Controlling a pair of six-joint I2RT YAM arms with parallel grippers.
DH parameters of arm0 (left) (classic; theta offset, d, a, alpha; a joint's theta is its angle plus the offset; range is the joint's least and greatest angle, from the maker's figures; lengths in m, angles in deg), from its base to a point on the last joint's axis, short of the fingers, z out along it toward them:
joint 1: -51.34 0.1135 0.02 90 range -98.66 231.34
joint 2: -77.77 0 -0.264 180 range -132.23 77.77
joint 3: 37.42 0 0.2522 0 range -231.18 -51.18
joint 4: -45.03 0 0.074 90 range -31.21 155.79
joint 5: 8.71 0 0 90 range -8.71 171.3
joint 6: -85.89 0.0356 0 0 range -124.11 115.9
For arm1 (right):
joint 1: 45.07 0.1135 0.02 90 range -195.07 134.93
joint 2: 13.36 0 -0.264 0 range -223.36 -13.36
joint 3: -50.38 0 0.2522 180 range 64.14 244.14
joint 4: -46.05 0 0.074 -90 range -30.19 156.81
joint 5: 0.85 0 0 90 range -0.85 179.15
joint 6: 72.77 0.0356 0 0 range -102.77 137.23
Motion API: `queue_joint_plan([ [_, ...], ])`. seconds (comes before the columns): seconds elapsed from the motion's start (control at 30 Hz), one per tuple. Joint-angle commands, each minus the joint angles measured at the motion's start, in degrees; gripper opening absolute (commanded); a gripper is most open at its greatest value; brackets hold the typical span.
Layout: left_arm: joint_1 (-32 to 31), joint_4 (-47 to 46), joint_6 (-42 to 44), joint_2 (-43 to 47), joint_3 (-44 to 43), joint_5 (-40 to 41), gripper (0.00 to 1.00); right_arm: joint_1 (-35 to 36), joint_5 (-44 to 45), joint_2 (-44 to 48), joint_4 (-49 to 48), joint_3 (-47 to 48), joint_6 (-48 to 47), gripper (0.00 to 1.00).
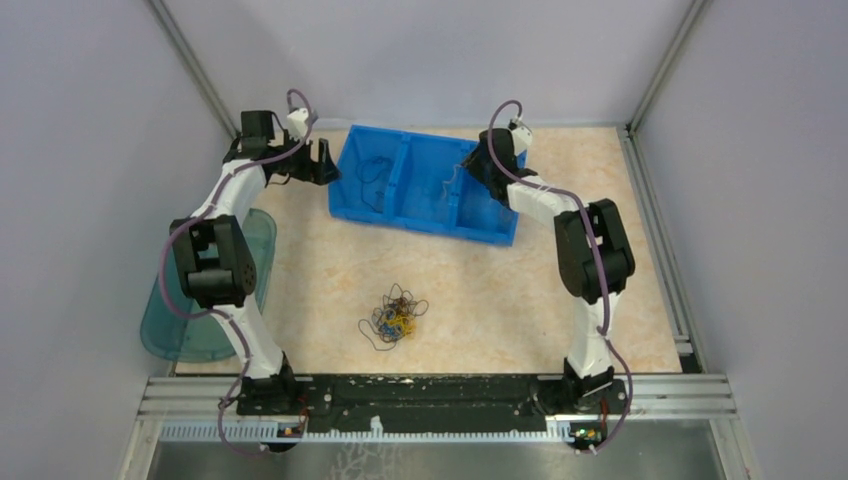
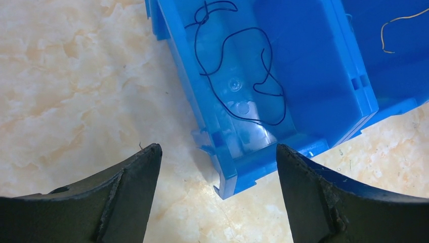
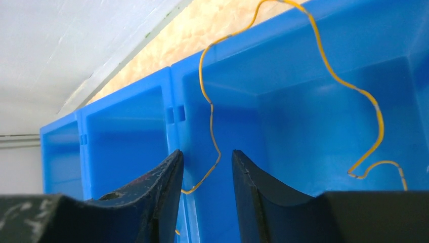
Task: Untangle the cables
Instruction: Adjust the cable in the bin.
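A tangle of thin black, blue and yellow-orange cables (image 1: 395,315) lies on the table in front of the blue bin (image 1: 425,215). My left gripper (image 1: 325,160) is open and empty, just off the bin's left end; the bin's corner (image 2: 227,177) shows between its fingers (image 2: 217,147). A single dark cable (image 2: 196,50) lies curled in the left compartment. My right gripper (image 1: 478,165) is over the bin, its jaws a little apart (image 3: 207,152). A yellow cable (image 3: 212,121) runs loose through the gap between them and loops up over the bin wall.
The bin has three compartments; a yellow cable (image 2: 399,20) lies in the one beside the left one. A teal see-through curved piece (image 1: 205,300) lies at the table's left edge. Grey walls enclose the table on three sides.
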Motion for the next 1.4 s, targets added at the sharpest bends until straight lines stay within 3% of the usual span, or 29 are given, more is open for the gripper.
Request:
queue_joint_plan([
  [0.0, -0.03, -2.77, 0.8, -0.51, 0.8, -2.18, 0.88, 0.02, -1.92, -1.07, -3.59, 1.29, 4.65, 0.38],
  [0.43, -0.03, -5.14, 2.4, 0.05, 3.27, -2.35, 0.87, 0.11, 0.47, 1.98, -6.97, -4.29, 8.06, 0.0],
  [0.97, -0.06, -6.84, 2.22, 0.65, 4.48, -1.96, 0.87, -0.4, 8.05, 9.99, -7.1, -10.13, -1.03, 0.0],
  [1.13, -0.05, -6.94, 1.79, 0.56, 4.21, -3.06, 0.86, -0.58, 5.7, 10.75, -7.64, -9.39, -3.76, 0.0],
  [1.17, -0.04, -7.0, 1.58, 0.68, 4.26, -3.36, 0.86, -0.47, 4.08, 10.48, -8.28, -8.93, -3.85, 0.1],
  [1.23, -0.05, -7.32, 1.3, 0.67, 4.38, -3.52, 0.86, 0.34, 1.6, 9.66, -9.05, -7.13, -5.56, 0.38],
  [1.3, -0.05, -7.26, 1.15, 0.76, 4.35, -3.75, 0.86, 2.38, 1.65, 8.58, -8.27, -4.0, -11.5, 0.51],
  [1.37, -0.06, -6.97, 1.08, 0.98, 4.45, -3.98, 0.86, 4.44, 2.93, 7.58, -6.68, -0.74, -18.29, 0.57],
])
